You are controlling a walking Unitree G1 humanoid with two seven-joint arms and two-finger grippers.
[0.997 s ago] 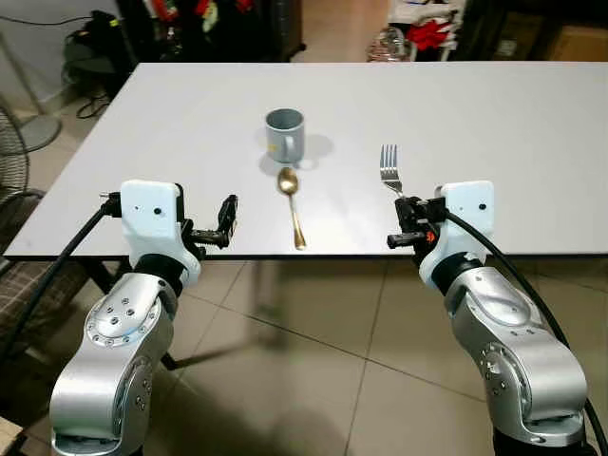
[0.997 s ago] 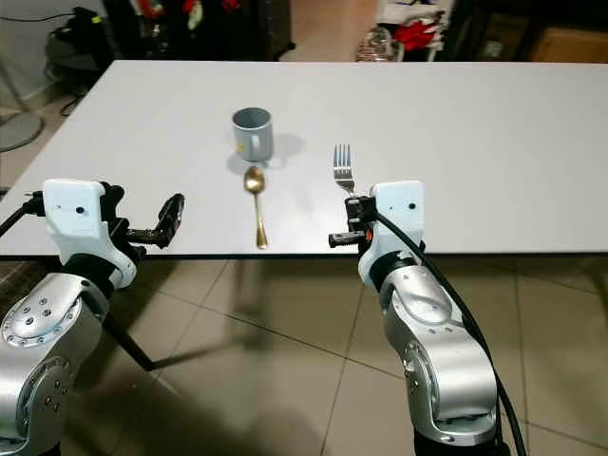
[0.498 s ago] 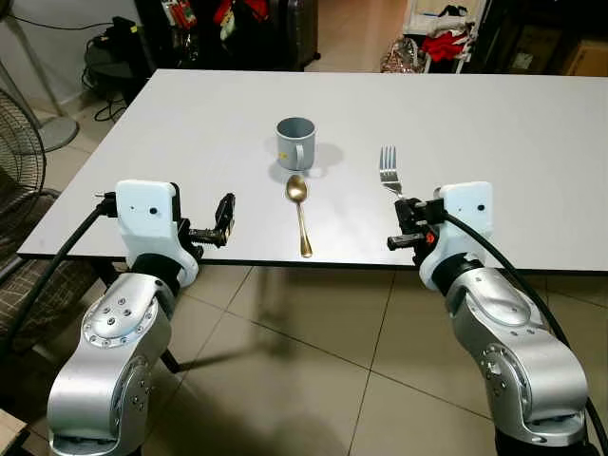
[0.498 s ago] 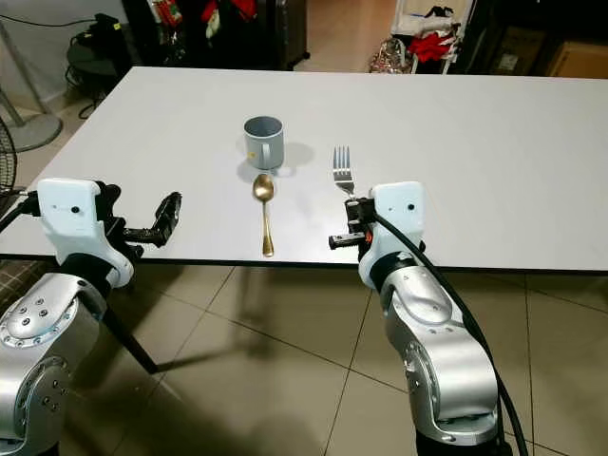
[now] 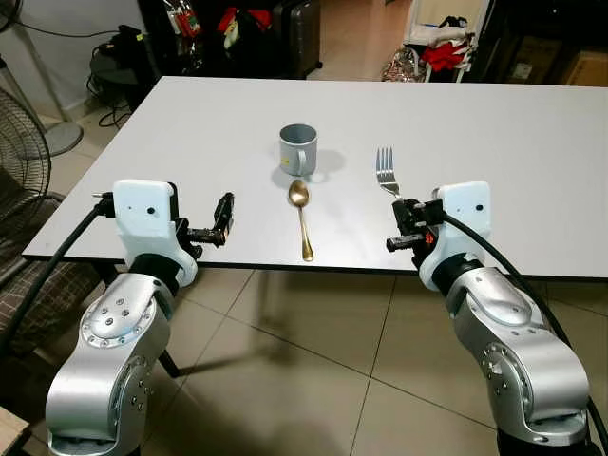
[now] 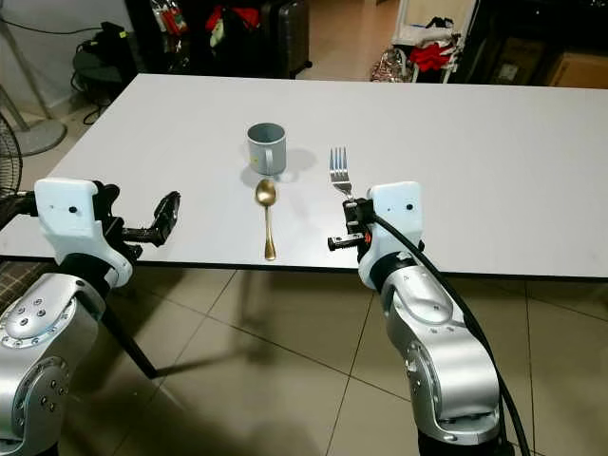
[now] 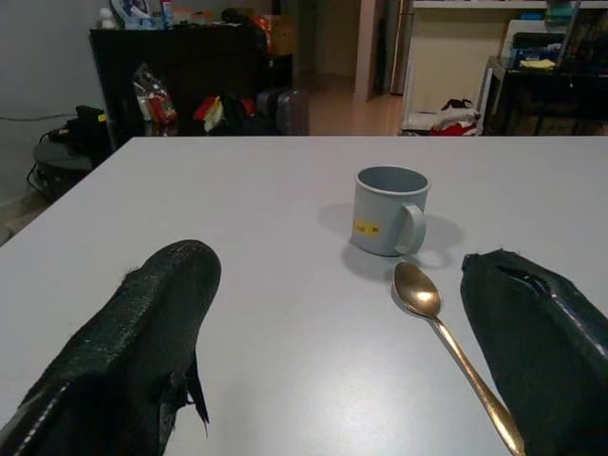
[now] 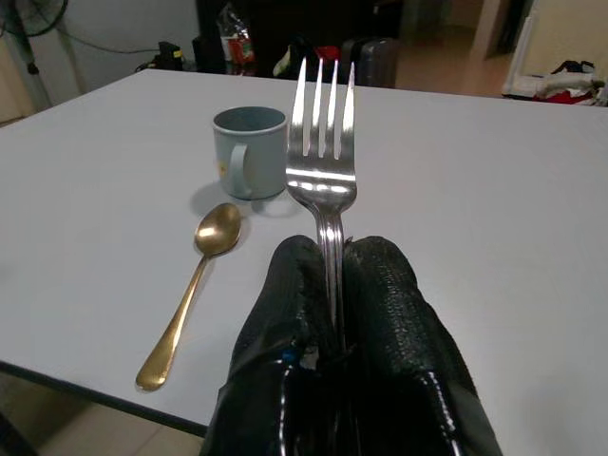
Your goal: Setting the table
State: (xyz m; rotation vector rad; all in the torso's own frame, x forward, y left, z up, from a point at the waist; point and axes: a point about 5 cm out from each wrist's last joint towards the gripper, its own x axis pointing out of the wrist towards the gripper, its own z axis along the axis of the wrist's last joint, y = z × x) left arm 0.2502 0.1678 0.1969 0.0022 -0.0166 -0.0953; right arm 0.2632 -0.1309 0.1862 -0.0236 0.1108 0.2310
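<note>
Right claw [image 5: 403,226]: clenched on the fork [image 8: 323,161] handle, tines pointing away over the worktop [image 5: 494,142] near edge.
Left claw [image 5: 224,218]: spread wide, holding nothing, at the near edge.
Mug [image 5: 297,149]: upright mid-worktop.
Spoon [image 5: 302,217]: flat, just in front of mug.

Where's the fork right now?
The fork is clamped by its handle in the right gripper, held over the white table near its front edge, tines pointing away, to the right of the gold spoon.
</note>
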